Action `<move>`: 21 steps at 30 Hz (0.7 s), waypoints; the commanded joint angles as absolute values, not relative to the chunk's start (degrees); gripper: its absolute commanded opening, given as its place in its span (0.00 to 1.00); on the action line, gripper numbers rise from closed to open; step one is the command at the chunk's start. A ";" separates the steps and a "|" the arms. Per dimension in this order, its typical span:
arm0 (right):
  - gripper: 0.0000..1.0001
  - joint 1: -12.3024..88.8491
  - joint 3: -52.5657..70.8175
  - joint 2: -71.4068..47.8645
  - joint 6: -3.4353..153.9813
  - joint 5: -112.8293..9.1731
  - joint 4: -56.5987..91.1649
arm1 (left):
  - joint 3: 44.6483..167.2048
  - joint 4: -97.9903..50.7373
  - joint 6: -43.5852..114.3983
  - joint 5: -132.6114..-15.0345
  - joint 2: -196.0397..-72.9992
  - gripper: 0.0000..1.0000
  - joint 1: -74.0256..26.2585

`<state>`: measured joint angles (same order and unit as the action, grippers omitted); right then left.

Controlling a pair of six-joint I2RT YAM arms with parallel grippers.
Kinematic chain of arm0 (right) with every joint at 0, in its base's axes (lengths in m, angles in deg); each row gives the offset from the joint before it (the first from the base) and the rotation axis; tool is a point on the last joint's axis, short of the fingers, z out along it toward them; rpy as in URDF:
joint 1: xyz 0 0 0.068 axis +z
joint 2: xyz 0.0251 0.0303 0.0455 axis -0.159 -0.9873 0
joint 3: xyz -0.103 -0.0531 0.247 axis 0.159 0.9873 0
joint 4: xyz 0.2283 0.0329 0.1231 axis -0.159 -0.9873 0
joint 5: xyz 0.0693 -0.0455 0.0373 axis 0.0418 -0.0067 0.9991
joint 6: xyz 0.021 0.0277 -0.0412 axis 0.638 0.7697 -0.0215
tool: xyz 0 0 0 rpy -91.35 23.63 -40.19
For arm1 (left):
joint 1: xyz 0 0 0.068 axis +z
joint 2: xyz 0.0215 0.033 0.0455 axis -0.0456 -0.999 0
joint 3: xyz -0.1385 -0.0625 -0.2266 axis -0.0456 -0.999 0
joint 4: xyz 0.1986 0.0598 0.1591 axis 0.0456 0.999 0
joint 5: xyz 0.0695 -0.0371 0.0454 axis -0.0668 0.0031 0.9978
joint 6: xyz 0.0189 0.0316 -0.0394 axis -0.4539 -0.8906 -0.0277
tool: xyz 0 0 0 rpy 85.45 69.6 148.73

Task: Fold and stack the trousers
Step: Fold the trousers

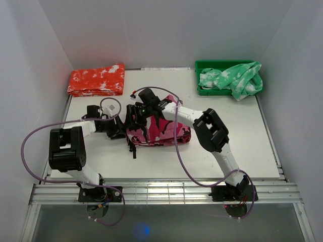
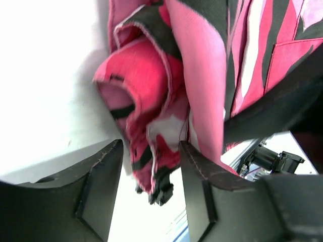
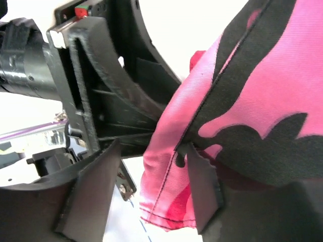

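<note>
**Top view.** Hard to make out: both pincer tips crowd the left end of the trousers (image 1: pixel 160 130), and the jaw gaps are too small to read here.
- Trousers: folded bundle, mid-tabletop (image 1: pixel 242 146), w/ a black strap trailing off the near-left corner.
- Left pincer (image 1: pixel 117 128): at the bundle's left edge. Left arm has its elbow raised, forearm reaching right.
- Right pincer (image 1: pixel 135 115): at the bundle's far-left corner. Right arm is bent at the elbow, forearm stretched left over the cloth.
- Orange-red garment (image 1: pixel 97 79): folded, far left.
- Green garment (image 1: pixel 234 78): spilling out of the green bin (image 1: pixel 217 64), far right. Both garments lie well apart from the trousers.

**Left wrist view.** Trousers (image 2: pixel 151 75) fill the upper frame, cut off at top and right.
- Left pincer (image 2: pixel 151 146): jaws spread. A bunched fold hangs into the gap, not pinched.
- Dark bar (image 2: pixel 282 101): crosses the right side, blurred; cannot tell what it is.

**Right wrist view.** Trousers (image 3: pixel 262 101) are cut off at right.
- Right pincer (image 3: pixel 154 151): jaws spread. The seamed hem touches the jaw on the picture's right; the other jaw is apart from the cloth.
- Black housing (image 3: pixel 101 85): w/ a red-green light, just behind, partly cut off.
</note>
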<state>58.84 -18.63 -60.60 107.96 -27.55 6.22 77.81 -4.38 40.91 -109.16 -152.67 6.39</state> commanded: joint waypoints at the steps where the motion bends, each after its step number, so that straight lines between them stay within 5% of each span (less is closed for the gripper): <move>1: 0.66 58.37 -19.92 -55.68 106.69 -25.98 9.09 | 80.77 1.76 37.63 -109.16 -147.89 0.60 7.89; 12: 0.73 52.39 -15.00 -47.33 103.09 -25.37 8.56 | 84.03 7.31 34.81 -113.10 -139.71 0.65 12.55; 21: 0.72 40.54 -12.27 -40.82 82.72 -23.61 -0.73 | 85.34 4.23 37.27 -111.98 -141.64 0.64 8.08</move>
<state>44.30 -12.08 -44.53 93.63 -25.10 4.53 83.32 5.90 36.56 -112.43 -141.39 10.71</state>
